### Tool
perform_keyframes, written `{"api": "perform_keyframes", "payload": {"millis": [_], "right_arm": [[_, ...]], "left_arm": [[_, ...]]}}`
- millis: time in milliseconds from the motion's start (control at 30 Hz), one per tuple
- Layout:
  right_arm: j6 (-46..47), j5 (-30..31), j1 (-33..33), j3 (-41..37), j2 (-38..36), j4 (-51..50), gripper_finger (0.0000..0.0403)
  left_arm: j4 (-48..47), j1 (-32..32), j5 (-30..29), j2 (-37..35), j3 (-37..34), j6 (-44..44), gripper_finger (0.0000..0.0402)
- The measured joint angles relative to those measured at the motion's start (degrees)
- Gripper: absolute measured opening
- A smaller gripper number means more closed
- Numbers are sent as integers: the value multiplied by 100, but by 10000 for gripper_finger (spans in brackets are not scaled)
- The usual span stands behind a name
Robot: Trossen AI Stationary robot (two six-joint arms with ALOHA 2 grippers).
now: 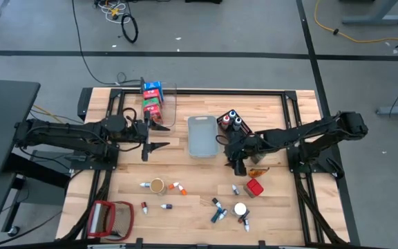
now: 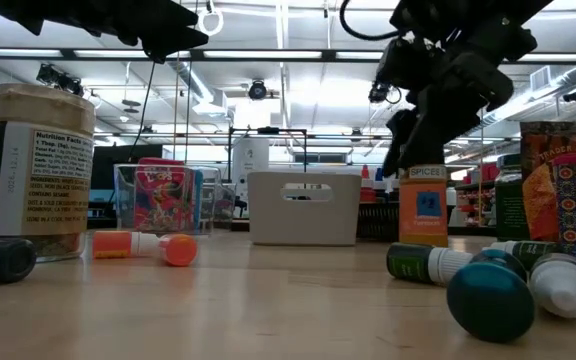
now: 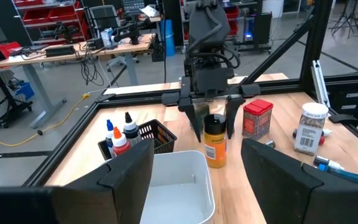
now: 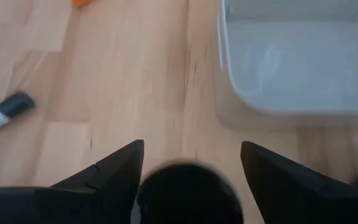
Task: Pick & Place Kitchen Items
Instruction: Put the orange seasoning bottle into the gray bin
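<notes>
Straddling the orange spice bottle beside the grey bin mid-bench, right gripper fingers released, needs to clench then lift; left gripper idles, fingers parted, empty.

Orange black-capped spice jar, red tin, grey bin, blue and red cartons.
</notes>
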Motion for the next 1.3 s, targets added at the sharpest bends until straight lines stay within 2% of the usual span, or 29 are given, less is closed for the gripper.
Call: {"api": "perform_keyframes", "payload": {"millis": [133,367,633,733,867,1000,1200,1300], "right_arm": [[74,-31,1,0,0,-187,266],[99,-46,1,2,-4,-156,209],[609,-49,1,0,-2,66,217],[265,-54,-18,0,-2,469,224],[114,-327,-62,0,-2,847,209],[144,-396,-63,0,-2,896,203],[-96,-394,-63,1,-2,898,225],[-92,-394,-63,1,-2,909,216]], "left_arm": [[-12,-2,0,0,0,1,252],[-15,-2,-19,0,0,-2,252],[-17,0,-446,0,0,-2,252],[-19,0,-446,0,0,-1,252],[-19,0,-446,0,0,-2,252],[-19,0,-439,0,0,-2,252],[-19,0,-435,0,0,-2,252],[-19,-2,-428,0,0,-2,252]]}}
